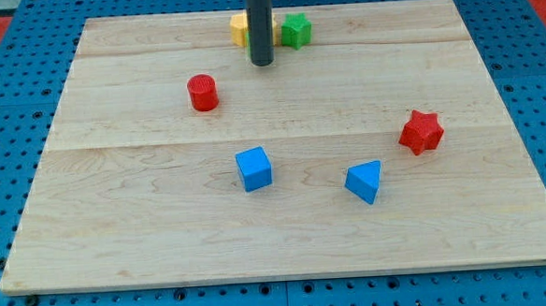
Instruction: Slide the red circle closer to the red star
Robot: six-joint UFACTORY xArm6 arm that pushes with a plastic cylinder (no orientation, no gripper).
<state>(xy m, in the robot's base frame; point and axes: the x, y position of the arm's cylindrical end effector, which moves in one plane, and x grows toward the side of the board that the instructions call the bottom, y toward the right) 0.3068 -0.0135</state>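
None of the push looks done yet: my tip (262,63) is bare, grasping nothing, beside yellow block (238,28) and green block (296,30). Below-left of it sits red circle (202,92), well apart from red star (421,131) far lower-right.

Circle (202,92) at board's (146,235) left, star (421,131) well apart at right, cube (253,168) between, lower.

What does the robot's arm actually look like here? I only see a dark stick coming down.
That stick is all that shows: a straight, smooth, dark grey rod entering from the view's top, round in section, ending in a blunt flat end, my tip. No cables, markings or gripper are visible; the rest of the arm is out of frame.
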